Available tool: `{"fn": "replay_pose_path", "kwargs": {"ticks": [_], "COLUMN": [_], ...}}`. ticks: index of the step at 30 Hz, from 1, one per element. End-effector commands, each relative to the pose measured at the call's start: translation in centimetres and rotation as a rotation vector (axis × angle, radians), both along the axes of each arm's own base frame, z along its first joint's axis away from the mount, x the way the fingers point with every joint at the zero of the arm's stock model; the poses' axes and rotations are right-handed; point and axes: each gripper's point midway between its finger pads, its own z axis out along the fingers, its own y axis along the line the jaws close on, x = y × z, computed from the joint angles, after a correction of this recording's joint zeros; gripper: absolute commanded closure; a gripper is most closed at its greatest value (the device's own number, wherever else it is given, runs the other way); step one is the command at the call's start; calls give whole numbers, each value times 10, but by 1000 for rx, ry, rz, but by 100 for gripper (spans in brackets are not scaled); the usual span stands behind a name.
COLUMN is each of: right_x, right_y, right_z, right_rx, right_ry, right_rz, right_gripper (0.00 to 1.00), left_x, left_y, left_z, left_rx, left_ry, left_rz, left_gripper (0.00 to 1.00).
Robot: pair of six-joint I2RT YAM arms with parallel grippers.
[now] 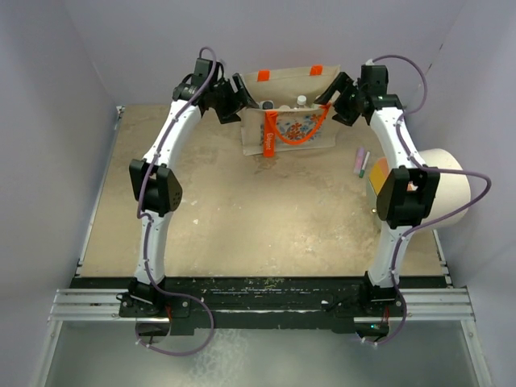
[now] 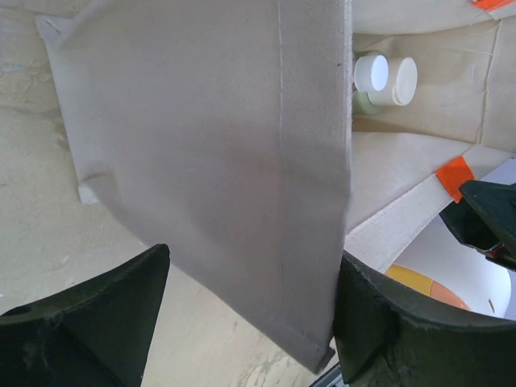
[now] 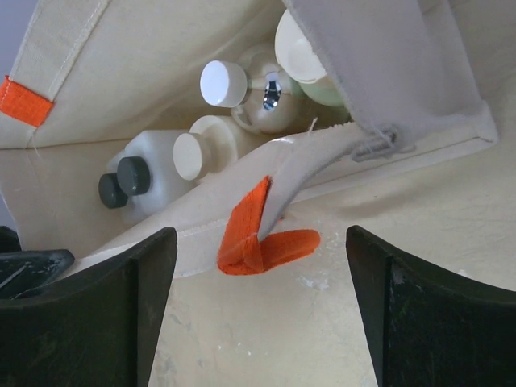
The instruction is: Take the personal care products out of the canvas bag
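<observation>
The personal care products (image 3: 196, 155) sit inside the canvas bag (image 1: 251, 125), far back on the surface (image 1: 242, 210). Both pairs of jaws are wide open and empty, the left jaws straddling an end panel (image 2: 210, 161) and the right jaws above the slumped orange handle (image 3: 262, 238). Closing here would likely pinch cloth or handle and drag the bag over. Of the wrist views, only the right one shows the dark-capped bottles (image 3: 133, 173); the left wrist view catches just two pale caps (image 2: 385, 76).
</observation>
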Motion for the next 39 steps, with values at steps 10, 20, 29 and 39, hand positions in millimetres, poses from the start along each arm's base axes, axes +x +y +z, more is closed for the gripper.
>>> {"fn": "replay_pose_path", "kwargs": {"ticks": [10, 20, 29, 39], "right_x": [6, -26, -81, -169], "right_y": [37, 70, 99, 150], "right_z": [23, 49, 56, 55], "right_rx": [155, 190, 129, 78], "right_ry": [-62, -97, -70, -37], "right_rz": [162, 338, 470, 663], "right_gripper": [58, 100, 100, 100], "left_x": [-4, -36, -87, -171], "left_y": [-9, -6, 7, 44], "left_z": [31, 69, 90, 81], "left_rx": [-139, -215, -199, -128], "left_ry": [-20, -23, -17, 42], "left_rz": [-74, -133, -159, -121], "left_gripper": [77, 100, 100, 100]}}
